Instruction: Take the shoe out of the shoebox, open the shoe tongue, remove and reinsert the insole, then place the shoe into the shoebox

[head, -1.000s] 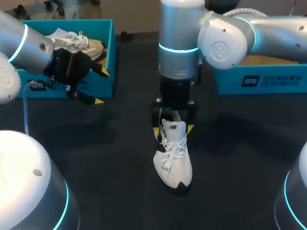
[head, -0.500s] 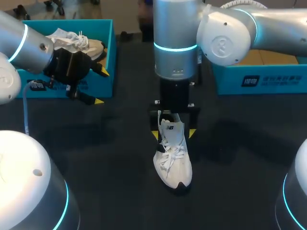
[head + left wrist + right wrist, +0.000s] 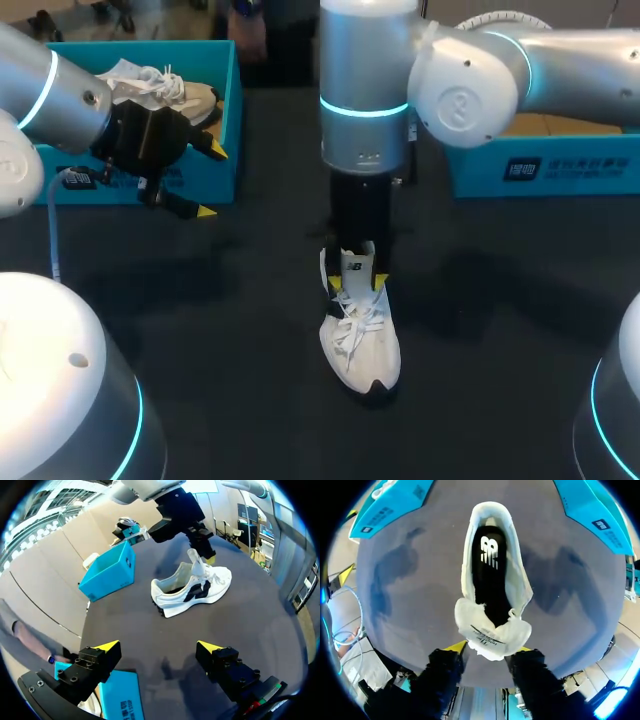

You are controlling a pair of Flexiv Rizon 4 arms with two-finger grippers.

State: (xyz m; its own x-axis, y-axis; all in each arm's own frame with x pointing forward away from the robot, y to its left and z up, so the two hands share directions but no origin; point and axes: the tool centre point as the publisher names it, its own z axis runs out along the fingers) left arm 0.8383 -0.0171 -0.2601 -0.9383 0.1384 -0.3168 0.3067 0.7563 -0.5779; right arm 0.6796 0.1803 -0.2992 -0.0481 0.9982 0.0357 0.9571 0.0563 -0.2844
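While my right arm hangs straight down over the middle of the table (image 3: 250, 330), my right gripper (image 3: 357, 283) is clamped on the tongue (image 3: 355, 262) of the white shoe (image 3: 362, 345). One yellow tip sits on each side, and the tongue stands upright. The shoe rests on its sole, toe toward the near edge. Its black insole (image 3: 487, 575) carries a white logo, and the tongue's underside has a small label in print too fine to make out. My left arm comes in from the left with its wrist turned sideways. My left gripper (image 3: 211, 181) hovers spread wide and empty, just before the front wall of the left box (image 3: 225, 110) at the far left corner, where a second shoe (image 3: 165, 90) lies. The right box (image 3: 540, 170), at the far right edge, bears a dark logo and lettering on its front.
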